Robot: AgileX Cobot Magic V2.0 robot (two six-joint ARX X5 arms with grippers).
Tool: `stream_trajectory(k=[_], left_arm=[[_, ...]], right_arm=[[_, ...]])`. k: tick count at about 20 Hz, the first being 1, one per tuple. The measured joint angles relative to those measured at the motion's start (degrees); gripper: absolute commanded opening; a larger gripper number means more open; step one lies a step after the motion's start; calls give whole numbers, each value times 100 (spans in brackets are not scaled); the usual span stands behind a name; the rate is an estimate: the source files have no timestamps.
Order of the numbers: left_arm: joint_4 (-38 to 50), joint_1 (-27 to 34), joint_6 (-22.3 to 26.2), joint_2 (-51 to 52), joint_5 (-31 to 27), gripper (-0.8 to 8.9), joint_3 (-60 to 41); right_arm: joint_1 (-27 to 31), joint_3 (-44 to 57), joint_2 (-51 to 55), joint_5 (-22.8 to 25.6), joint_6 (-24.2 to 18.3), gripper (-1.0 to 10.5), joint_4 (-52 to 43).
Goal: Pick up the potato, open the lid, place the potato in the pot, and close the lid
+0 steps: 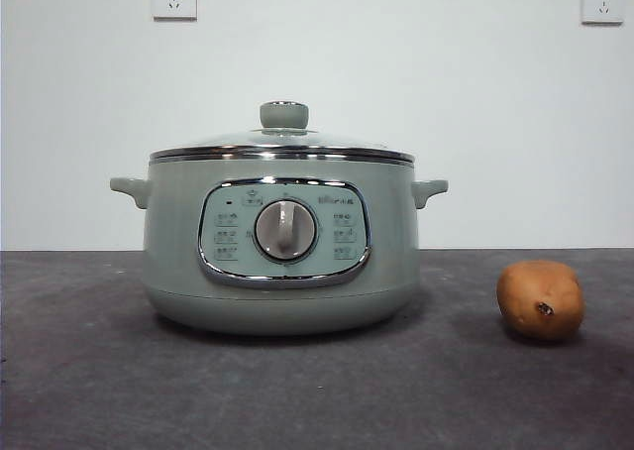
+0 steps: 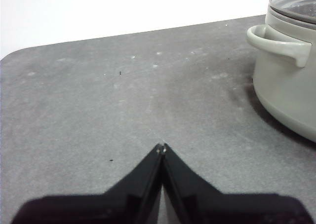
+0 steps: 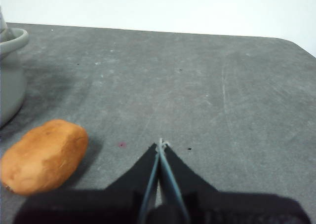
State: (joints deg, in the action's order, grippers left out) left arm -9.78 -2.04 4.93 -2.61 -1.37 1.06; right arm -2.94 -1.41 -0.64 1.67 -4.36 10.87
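The left gripper (image 2: 161, 146) hangs low over the table with its jaws pressed together; the right gripper (image 3: 161, 143) hangs likewise, jaws closed tip to tip (both empty)

I can read no text: the markings on the pot's (image 1: 282, 262) control panel (image 1: 283, 232) around the dial (image 1: 285, 230) are too small to make out.

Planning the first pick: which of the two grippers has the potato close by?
The right gripper: its wrist view shows the potato lying just beside it. The left gripper sees only the pot with its lid.
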Motion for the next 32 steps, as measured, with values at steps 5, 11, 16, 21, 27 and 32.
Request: stream_trajectory(k=[5,11,16,21,27,32], left_arm=[[2,0,-2,0,0,-3,0],[0,0,-2,0,0,-3,0],[2,0,0,0,0,-3,0],[2,0,-42,0,2,-3,0],[2,0,-94,0,15,-3,0],[96,0,-289,0,26,-3,0]], right_arm=[[0,0,0,0,2,1,0],[0,0,0,0,0,1,0],[0,0,0,-15,2,1,0],[0,0,0,-66,4,1,0],[0,0,0,-107,22,1,0],[0,0,0,-175,769,0,-2]])
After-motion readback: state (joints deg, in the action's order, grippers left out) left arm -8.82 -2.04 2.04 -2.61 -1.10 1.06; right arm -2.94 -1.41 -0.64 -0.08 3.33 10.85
